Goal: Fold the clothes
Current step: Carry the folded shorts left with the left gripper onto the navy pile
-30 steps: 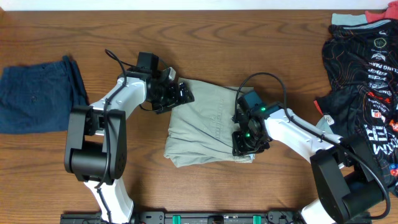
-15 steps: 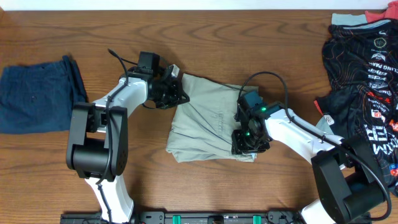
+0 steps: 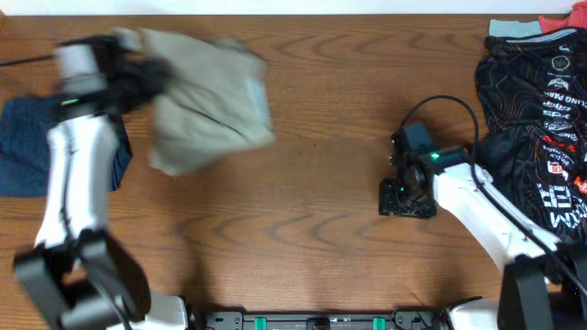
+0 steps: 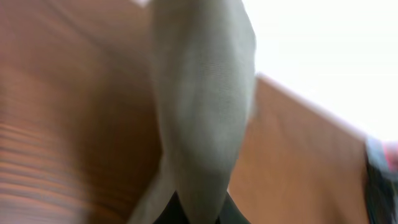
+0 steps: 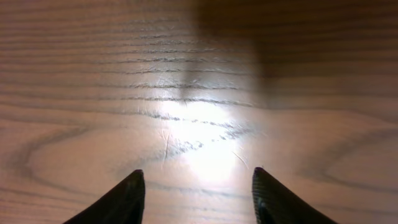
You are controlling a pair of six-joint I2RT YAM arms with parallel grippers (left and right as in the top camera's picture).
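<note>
The khaki-beige shorts (image 3: 206,96) hang bunched and blurred in the air over the table's far left, held by one end. My left gripper (image 3: 147,75) is shut on the shorts at their left edge. In the left wrist view the pale cloth (image 4: 205,118) rises from between the dark fingers (image 4: 225,208) at the bottom edge. My right gripper (image 3: 408,200) stands open over bare wood at the right of centre, well away from the shorts. Its two dark fingertips (image 5: 127,196) show nothing between them.
A dark navy garment (image 3: 27,147) lies flat at the far left, partly under the left arm. A black jersey with red and white print (image 3: 541,128) is heaped at the right edge. The wooden table (image 3: 312,137) lies bare between the two arms.
My left gripper shut on the shorts and swept them up and far to the left, off the table's middle. The right gripper let go, opened and drew back to the right.
</note>
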